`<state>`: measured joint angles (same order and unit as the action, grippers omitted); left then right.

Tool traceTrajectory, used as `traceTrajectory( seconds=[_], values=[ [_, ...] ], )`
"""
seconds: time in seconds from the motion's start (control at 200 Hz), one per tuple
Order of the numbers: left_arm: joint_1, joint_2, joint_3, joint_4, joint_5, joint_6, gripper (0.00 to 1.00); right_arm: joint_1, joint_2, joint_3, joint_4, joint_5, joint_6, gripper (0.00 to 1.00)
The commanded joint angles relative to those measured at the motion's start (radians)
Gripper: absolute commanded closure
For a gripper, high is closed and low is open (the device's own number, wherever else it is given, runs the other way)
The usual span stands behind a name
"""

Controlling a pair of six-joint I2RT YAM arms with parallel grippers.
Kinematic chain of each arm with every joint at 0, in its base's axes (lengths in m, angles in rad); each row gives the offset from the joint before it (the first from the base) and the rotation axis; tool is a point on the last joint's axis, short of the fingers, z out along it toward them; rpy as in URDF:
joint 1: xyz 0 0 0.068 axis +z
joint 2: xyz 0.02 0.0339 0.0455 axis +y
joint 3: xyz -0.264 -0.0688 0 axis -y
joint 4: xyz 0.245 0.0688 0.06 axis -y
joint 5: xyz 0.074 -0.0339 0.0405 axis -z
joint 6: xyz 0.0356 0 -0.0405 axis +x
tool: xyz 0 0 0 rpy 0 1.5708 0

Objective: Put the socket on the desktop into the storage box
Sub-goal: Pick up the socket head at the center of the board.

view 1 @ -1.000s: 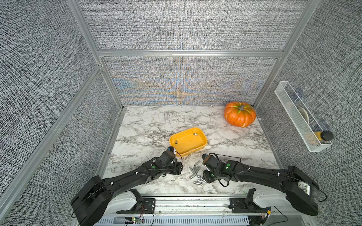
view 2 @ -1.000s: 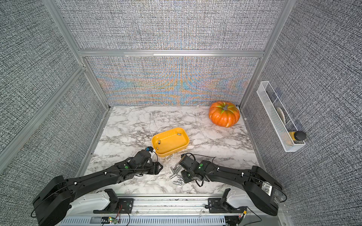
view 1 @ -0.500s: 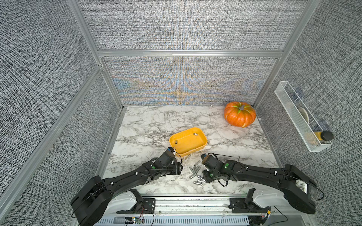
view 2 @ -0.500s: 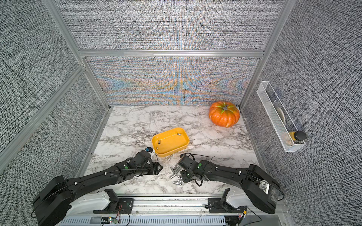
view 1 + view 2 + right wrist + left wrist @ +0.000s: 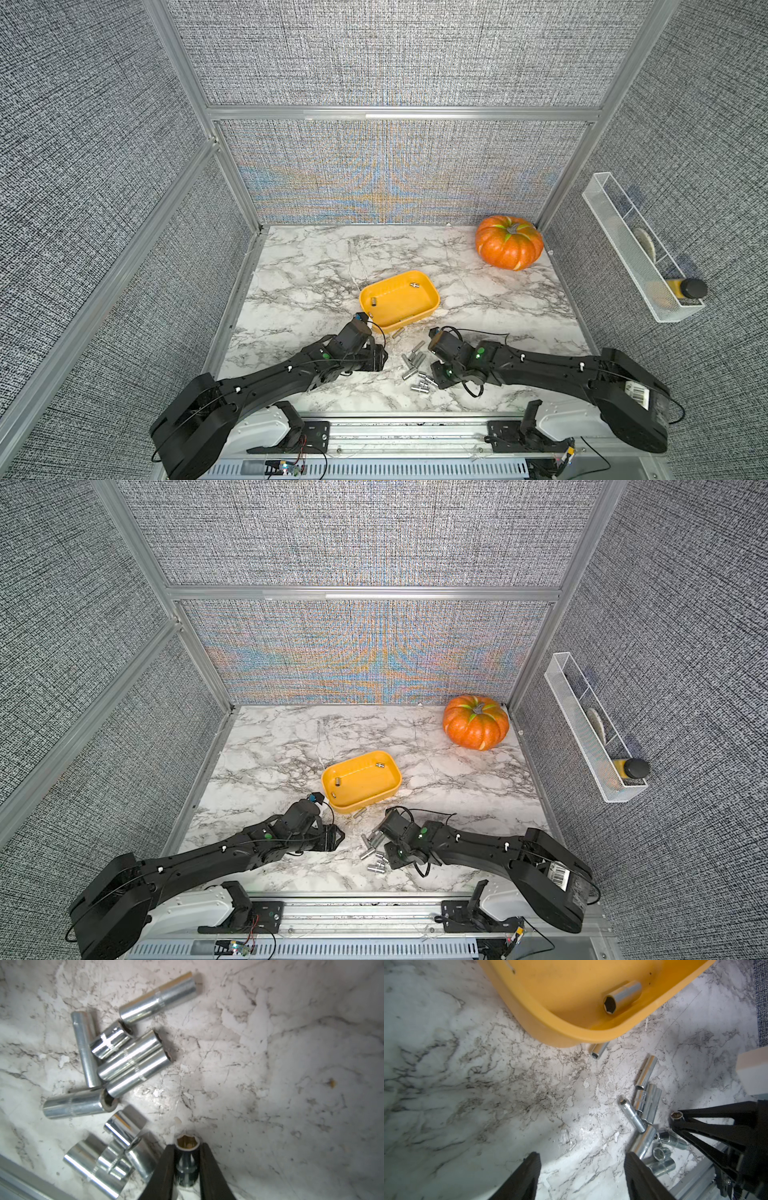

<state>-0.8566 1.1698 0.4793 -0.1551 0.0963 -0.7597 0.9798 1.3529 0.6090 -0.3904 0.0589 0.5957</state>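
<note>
Pinching socket (image 5: 187,1165) between right gripper (image 5: 188,1145) jaws, hex mouth past tips. Lift straight, avoid loose sockets (image 5: 133,1059) beside jaws, carry to storage box (image 5: 403,305). Left gripper (image 5: 581,1157) jaws apart, empty.

The marble-patterned desktop (image 5: 316,266) is shown, with the yellow storage box (image 5: 399,303) set on it. A pumpkin (image 5: 509,245) is placed well behind the box to its right, a single socket (image 5: 397,332) is laid just beside its near wall, and a cluster of sockets (image 5: 413,365) is scattered in front of it.

The left wrist view cuts off the storage box (image 5: 550,1028) at its edge and shows only the fingertips of the left gripper (image 5: 582,1155).
</note>
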Motion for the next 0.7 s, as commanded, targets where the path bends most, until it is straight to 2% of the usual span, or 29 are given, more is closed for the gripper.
traceTrajectory(
  seconds=[0.0,0.16,0.23,0.26,0.415,0.5,0.596,0.696],
  values=[
    [-0.001,0.004,0.004,0.012,-0.013,0.005,0.31,0.000,0.012,0.000,-0.021,0.036,0.026,0.79],
    [-0.001,0.009,0.012,-0.004,-0.041,0.000,0.31,-0.003,0.028,0.021,-0.068,0.084,0.061,0.89],
    [-0.001,0.007,0.016,-0.010,-0.054,0.000,0.31,-0.006,0.029,0.045,-0.108,0.120,0.078,0.94],
    [-0.001,0.006,0.018,-0.017,-0.065,-0.001,0.31,-0.009,0.026,0.064,-0.143,0.155,0.094,1.00],
    [-0.001,0.020,0.043,-0.096,-0.149,-0.013,0.31,-0.080,-0.022,0.174,-0.249,0.261,0.122,1.00],
    [-0.001,0.014,0.045,-0.098,-0.156,-0.015,0.31,-0.156,-0.060,0.239,-0.215,0.230,0.083,1.00],
    [-0.001,-0.010,0.047,-0.080,-0.155,-0.020,0.31,-0.271,-0.078,0.291,-0.088,0.090,0.018,1.00],
    [-0.001,-0.033,0.046,-0.067,-0.167,-0.020,0.31,-0.325,-0.032,0.347,0.043,0.007,-0.026,1.00]
  ],
)
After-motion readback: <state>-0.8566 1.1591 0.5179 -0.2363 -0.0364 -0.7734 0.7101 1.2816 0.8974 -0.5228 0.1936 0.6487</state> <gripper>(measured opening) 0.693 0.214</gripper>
